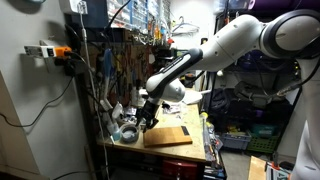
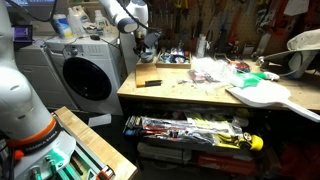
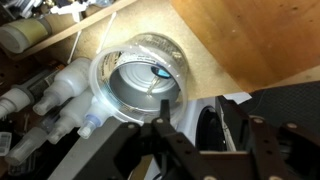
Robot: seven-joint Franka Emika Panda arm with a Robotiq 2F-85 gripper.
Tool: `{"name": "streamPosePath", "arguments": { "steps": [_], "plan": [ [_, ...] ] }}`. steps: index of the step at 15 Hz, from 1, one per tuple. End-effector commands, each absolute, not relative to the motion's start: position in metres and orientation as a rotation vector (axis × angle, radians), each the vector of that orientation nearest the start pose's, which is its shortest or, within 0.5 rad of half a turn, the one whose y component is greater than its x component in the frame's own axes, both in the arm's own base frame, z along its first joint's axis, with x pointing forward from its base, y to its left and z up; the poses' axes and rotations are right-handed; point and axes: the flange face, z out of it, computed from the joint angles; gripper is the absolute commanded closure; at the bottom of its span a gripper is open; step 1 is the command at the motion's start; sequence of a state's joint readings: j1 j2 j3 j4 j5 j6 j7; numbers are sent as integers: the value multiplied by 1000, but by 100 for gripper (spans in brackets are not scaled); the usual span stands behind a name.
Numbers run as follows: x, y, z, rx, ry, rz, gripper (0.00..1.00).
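Note:
My gripper (image 3: 205, 135) is open, its two black fingers apart at the bottom of the wrist view. Between the fingers shows the dark round door of a white washing machine, far below them. Just beyond the fingertips stands a clear round jar (image 3: 140, 75) with a shiny metal bottom, seen from above. In an exterior view the gripper (image 1: 148, 118) hovers low over the bench's left end, beside the round jar (image 1: 127, 132). It also shows far back in an exterior view (image 2: 140, 45).
A wooden board (image 1: 167, 136) lies on the bench to the right of the gripper and fills the top right of the wrist view (image 3: 250, 40). White plastic bottles (image 3: 50, 95) lie left of the jar. A tool wall (image 1: 120, 60) rises behind. A washing machine (image 2: 85, 75) stands beside the cluttered bench.

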State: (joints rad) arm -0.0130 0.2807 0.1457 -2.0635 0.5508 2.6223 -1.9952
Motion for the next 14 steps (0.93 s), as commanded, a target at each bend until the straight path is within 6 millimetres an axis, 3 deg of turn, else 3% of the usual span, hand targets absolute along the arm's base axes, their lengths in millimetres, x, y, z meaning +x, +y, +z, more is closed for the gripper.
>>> {"name": "streamPosePath", "arguments": {
  "steps": [1,3,8,14],
  "plan": [
    [561,27,356,2317,2220,651,9],
    [540,4,370,2472,2138,659,0],
    [496,-43,410,2751,1737,688,0],
    [450,-64,510,2884,1200,901,0]
  ]
}}
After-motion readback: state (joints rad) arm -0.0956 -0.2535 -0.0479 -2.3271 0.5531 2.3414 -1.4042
